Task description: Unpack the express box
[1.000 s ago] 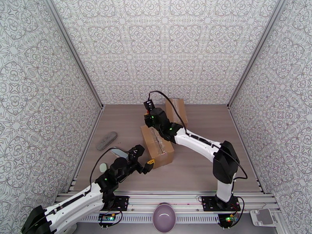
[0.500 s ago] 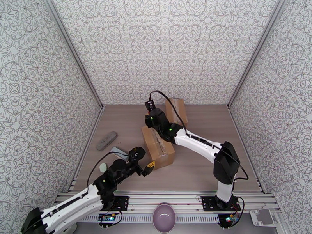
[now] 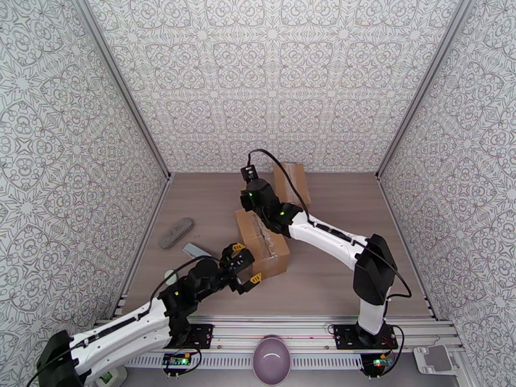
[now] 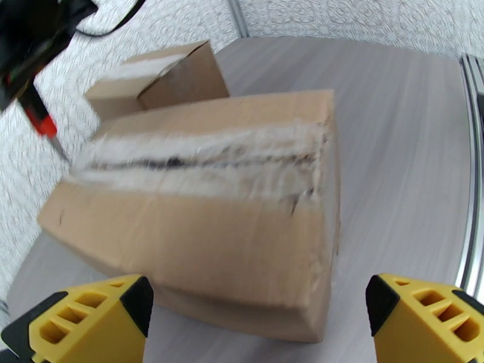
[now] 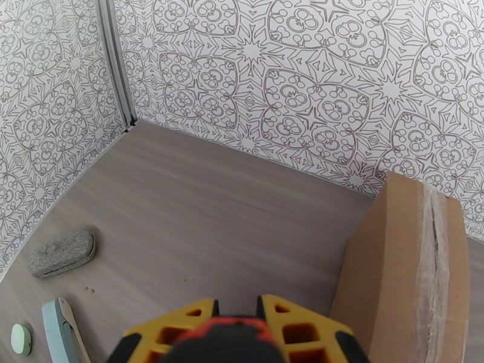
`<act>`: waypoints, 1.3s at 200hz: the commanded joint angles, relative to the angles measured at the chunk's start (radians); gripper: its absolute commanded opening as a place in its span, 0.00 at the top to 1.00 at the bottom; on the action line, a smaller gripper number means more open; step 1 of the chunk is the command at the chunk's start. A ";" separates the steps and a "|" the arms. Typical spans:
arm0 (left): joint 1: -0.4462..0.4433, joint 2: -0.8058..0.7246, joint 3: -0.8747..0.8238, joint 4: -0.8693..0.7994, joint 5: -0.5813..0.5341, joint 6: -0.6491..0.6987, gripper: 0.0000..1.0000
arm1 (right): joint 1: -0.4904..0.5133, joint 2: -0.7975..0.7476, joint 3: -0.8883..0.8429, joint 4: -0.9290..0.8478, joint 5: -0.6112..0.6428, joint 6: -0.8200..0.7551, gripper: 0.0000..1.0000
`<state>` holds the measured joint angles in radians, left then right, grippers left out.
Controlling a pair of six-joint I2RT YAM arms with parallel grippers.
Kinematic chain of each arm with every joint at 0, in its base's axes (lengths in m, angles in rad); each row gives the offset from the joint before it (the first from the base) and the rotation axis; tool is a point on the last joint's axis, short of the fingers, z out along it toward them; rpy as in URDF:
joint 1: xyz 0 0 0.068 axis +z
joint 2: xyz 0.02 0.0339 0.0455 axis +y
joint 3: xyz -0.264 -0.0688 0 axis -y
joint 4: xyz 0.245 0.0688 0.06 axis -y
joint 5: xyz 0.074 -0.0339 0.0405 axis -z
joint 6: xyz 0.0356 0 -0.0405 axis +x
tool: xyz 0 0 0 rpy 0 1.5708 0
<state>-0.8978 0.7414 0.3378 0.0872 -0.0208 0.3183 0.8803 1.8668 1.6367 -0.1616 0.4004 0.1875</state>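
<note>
box: the express box (image 3: 261, 243) lay mid-table, its long axis and taped seam running from 11 to 5 o'clock in the top view.
left gripper (image 4: 260, 316): jaws wide open and empty, with the box's near end at 12 o'clock just ahead, fitting between them.
right gripper (image 5: 239, 313): closed on a red-handled tool (image 4: 39, 119) at the far end.
nearer arm: probably the left, for clamping.
</note>
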 commanded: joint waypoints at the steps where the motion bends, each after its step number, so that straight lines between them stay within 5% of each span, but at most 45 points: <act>1: -0.008 0.009 0.048 0.052 0.004 0.109 0.01 | 0.009 -0.009 0.032 -0.058 0.015 0.008 1.00; 74: 0.000 0.115 0.099 0.080 0.041 0.197 0.01 | 0.008 -0.011 0.030 -0.066 0.014 0.003 1.00; 260: -0.043 0.221 0.029 0.222 -0.078 0.162 0.36 | 0.018 -0.050 -0.004 -0.117 0.037 0.104 1.00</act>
<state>-0.9382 0.9531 0.3958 0.2401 -0.0311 0.4980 0.8803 1.8557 1.6474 -0.2150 0.4206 0.2634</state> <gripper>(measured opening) 0.662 0.206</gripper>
